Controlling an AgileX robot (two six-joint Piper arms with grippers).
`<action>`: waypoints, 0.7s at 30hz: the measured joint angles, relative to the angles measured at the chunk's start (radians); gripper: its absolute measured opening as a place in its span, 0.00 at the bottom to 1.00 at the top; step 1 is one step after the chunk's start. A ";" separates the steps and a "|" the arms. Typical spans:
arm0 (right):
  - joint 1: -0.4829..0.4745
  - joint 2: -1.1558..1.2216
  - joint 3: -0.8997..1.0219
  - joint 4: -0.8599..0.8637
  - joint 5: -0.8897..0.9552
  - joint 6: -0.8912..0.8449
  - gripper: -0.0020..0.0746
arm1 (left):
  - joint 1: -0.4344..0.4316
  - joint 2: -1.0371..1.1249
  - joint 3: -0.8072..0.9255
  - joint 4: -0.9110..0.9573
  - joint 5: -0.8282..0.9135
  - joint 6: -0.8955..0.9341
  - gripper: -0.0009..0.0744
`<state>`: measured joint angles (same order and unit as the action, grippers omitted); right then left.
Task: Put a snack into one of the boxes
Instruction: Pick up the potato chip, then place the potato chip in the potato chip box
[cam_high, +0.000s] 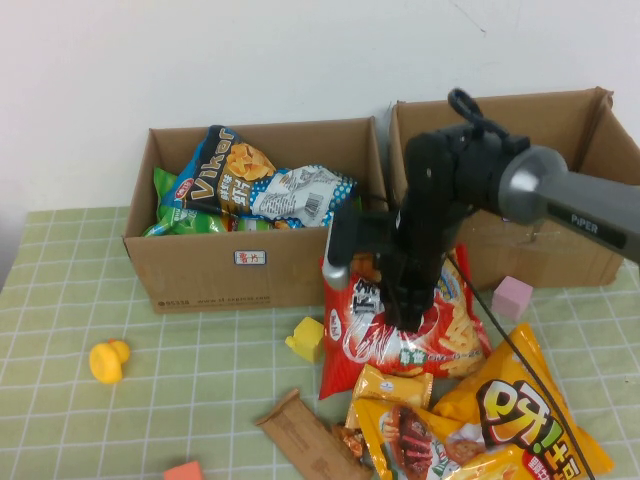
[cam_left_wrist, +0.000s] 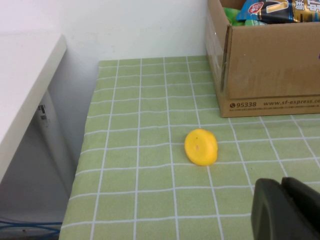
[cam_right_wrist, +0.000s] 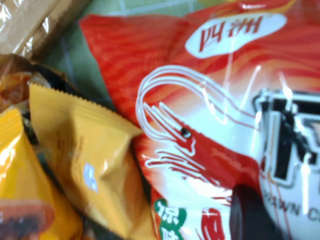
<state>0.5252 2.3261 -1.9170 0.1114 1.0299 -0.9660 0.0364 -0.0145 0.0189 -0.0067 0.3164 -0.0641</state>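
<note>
A red prawn snack bag lies on the green checked cloth in front of two open cardboard boxes, the left box and the right box. My right gripper is down on the middle of the red bag. In the right wrist view one dark finger presses into the red bag, and a fold of the bag hides the other finger. The left box holds several snack bags; the right box's inside is hidden. My left gripper is shut and empty, high over the cloth near a yellow duck.
Orange and yellow snack bags and a brown packet lie near the table's front. A yellow block, a pink block, the yellow duck and an orange block sit on the cloth.
</note>
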 joint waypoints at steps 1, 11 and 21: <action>0.000 0.000 -0.017 -0.002 0.020 0.009 0.29 | 0.000 0.000 0.000 0.000 0.000 0.000 0.01; 0.000 -0.156 -0.206 0.099 0.160 0.053 0.27 | 0.000 0.000 0.000 0.000 0.000 0.000 0.01; 0.000 -0.282 -0.217 0.179 -0.018 0.054 0.27 | 0.000 0.000 0.000 0.000 0.000 0.000 0.01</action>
<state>0.5252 2.0444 -2.1342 0.2904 1.0117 -0.9123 0.0364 -0.0145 0.0189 -0.0067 0.3164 -0.0641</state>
